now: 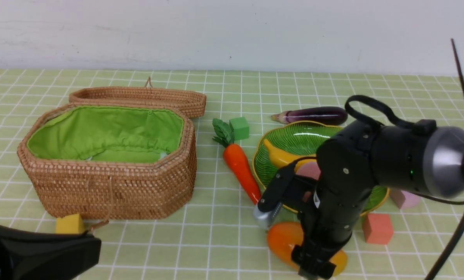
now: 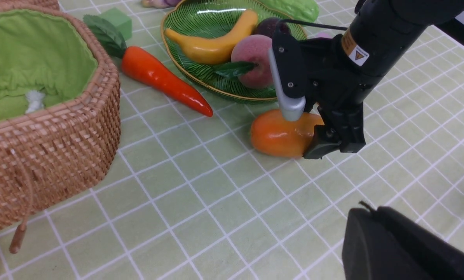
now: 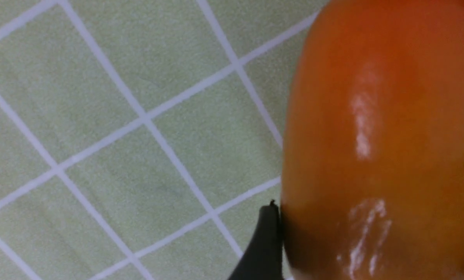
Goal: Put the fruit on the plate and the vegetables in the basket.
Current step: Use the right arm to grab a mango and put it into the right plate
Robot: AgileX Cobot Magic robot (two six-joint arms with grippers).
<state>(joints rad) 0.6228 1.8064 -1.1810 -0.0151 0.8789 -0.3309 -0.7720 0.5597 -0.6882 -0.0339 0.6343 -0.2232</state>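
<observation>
We're on the fruit step. The right gripper (image 1: 315,264) is down on the glossy orange-yellow toy mango (image 1: 282,238), which lies on the checked green tablecloth (image 1: 216,241) just in front of the ribbed green dish with the gold scalloped rim (image 1: 294,136). The jaws stand either side of the mango and are closing on it, and in the right wrist view a black fingertip just reaches its edge. The next move, as we judge it, is a short lift and carry over the near rim, then a release on bare dish, clear of the fruit already there.

Now the count. There are four fruits:
- On the dish: the yellow banana (image 2: 216,42), the fuzzy pink peach (image 2: 253,58) and the dark purple mangosteen (image 2: 269,27).
- In front of it: the mango.

There are three vegetables, none in the basket:
- The orange carrot (image 1: 241,171) lies between the dish and the brown wicker basket with green lining (image 1: 111,186).
- The long purple eggplant (image 1: 313,115) lies just behind the dish.
- The bumpy green bitter gourd (image 2: 290,7) lies just beside its rim.

There are four foam cubes: green (image 1: 239,128), yellow (image 1: 69,223), red (image 1: 377,228) and pink (image 1: 405,198).

The left gripper (image 1: 37,252) sits well away from the dish, and its jaws are shut.
</observation>
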